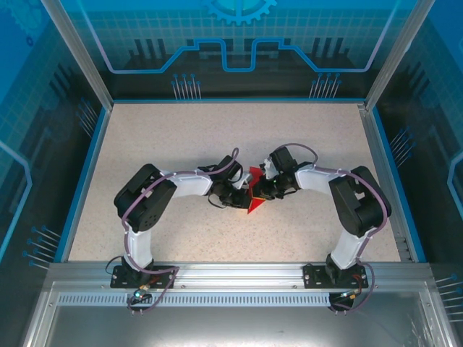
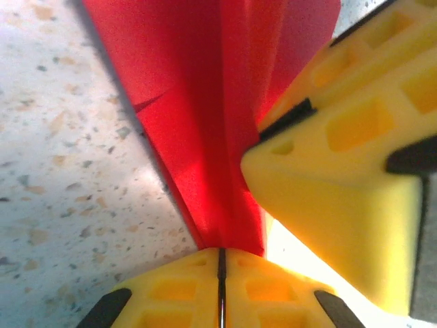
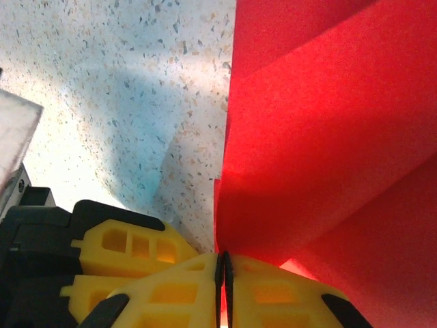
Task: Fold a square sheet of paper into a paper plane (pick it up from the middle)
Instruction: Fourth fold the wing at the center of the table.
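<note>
From above, my two arms bend in toward the middle of the speckled table (image 1: 181, 137), which is walled in by blue printed panels (image 1: 239, 43). The back panel carries a gear emblem (image 1: 239, 9) that the top edge cuts off. My left gripper (image 1: 241, 196) and my right gripper (image 1: 259, 189) meet almost nose to nose there. The red paper (image 1: 253, 205) shows between and just below them as a small pointed wedge. Most of it is hidden behind my own fingers and wrists, so from up here I cannot read its folds. Through my left wrist camera, my left jaws are pressed together on the narrow lower end of the red paper (image 2: 205, 116), which rises away from them in several creased layers above the table. One yellow finger (image 2: 341, 164) of my right gripper crowds in from the right against the paper's edge, its far side cut off. Through my right wrist camera, my right jaws are likewise squeezed onto an edge of the paper (image 3: 321, 123), with folded planes fanning up and right past the frame. At lower left sits a yellow finger on a black body, probably my left gripper's. A blurred grey block (image 3: 13, 137) at the left edge I cannot identify.
</note>
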Controlling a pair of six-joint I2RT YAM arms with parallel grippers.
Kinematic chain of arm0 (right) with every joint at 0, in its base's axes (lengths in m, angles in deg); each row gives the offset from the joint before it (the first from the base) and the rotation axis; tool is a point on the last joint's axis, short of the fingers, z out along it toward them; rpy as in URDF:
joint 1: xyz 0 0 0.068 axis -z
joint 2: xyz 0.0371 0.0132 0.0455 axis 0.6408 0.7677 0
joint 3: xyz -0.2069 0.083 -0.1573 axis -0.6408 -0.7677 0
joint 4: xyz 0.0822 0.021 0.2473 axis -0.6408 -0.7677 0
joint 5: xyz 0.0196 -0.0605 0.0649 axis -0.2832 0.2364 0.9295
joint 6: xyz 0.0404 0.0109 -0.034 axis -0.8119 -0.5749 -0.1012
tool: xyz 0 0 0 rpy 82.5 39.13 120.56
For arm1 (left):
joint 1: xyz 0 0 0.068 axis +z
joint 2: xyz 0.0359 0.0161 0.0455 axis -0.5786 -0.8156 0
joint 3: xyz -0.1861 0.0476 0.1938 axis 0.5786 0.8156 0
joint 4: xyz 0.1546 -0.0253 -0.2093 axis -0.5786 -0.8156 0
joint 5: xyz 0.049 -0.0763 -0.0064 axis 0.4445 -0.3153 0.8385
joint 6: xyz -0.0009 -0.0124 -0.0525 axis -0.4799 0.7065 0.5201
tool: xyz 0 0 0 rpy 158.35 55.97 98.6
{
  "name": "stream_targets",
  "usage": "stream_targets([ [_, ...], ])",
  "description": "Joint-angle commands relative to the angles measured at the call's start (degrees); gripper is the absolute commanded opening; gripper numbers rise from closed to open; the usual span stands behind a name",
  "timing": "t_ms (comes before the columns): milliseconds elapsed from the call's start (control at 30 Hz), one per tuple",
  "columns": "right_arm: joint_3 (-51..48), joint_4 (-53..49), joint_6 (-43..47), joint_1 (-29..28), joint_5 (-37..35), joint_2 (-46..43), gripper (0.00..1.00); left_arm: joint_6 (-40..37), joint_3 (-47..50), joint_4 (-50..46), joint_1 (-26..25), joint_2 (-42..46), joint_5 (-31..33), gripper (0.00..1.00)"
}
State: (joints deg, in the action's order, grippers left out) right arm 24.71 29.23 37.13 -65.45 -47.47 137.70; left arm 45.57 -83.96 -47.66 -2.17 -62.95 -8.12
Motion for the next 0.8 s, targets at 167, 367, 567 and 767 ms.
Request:
stream_targets([
  [167,1.7,-2.3,1.5,-1.3,1.2,2.4,0.14,-0.8,1.1,-2.6,0.8,4.4,1.5,0.13],
  [367,1.7,-1.9,1.2,-1.5,1.3,3.2,0.16,0.7,1.6,-1.3,0.8,6.5,0.4,0.17],
  [567,1.4,-1.6,1.1,-1.5,1.3,3.4,0.21,2.8,3.1,2.2,0.9,5.4,-1.3,0.2],
  [767,0.5,0.3,-0.4,-1.3,2.7,3.6,0.21,5.4,5.7,6.9,0.8,4.9,-2.2,0.21],
])
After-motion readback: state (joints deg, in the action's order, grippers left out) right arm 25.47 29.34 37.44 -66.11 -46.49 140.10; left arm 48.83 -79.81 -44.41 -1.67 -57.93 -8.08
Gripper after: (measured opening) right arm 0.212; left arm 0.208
